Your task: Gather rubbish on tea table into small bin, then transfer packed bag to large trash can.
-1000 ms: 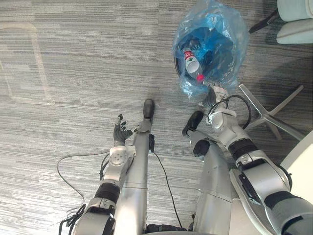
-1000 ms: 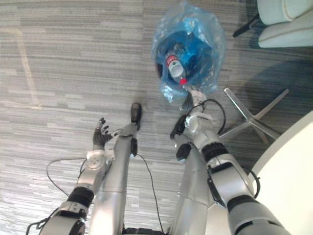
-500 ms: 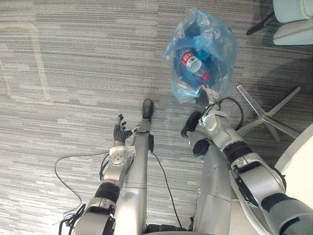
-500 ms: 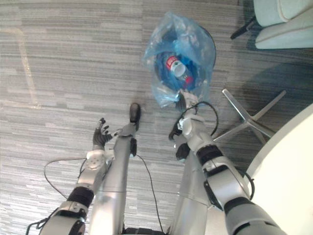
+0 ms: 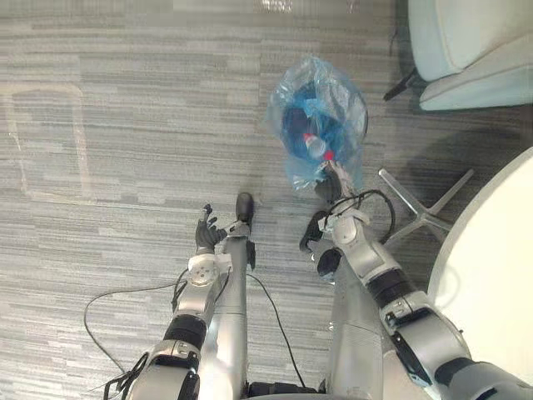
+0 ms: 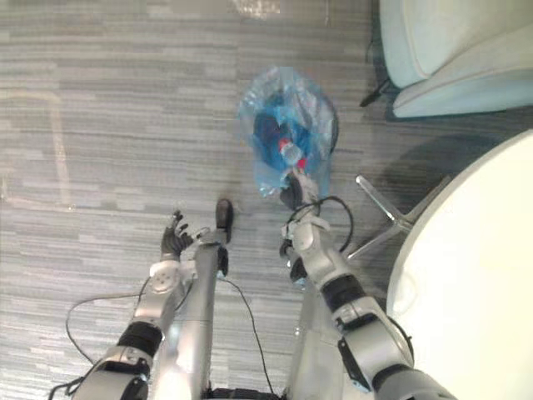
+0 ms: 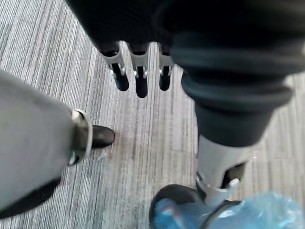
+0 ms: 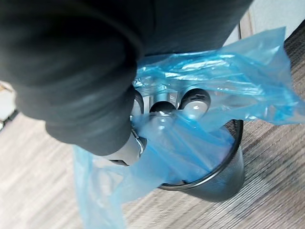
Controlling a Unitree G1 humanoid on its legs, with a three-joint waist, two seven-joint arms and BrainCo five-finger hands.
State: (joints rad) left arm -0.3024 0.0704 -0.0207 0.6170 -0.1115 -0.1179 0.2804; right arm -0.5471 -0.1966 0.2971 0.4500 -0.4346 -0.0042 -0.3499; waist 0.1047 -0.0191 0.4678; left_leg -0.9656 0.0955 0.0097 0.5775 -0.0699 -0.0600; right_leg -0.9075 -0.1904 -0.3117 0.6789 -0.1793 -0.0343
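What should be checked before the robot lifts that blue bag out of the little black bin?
1. Right robot hand curled round the blue plastic bag: ok.
2. Firmness of that hold: cannot tell.
3. Bag sits in the small black mesh bin: ok.
4. Clear plastic bottle with red cap inside the bag: ok.
5. Bag mouth closed: not ok, it gapes open.
6. Left robot hand open, holding nothing: ok.
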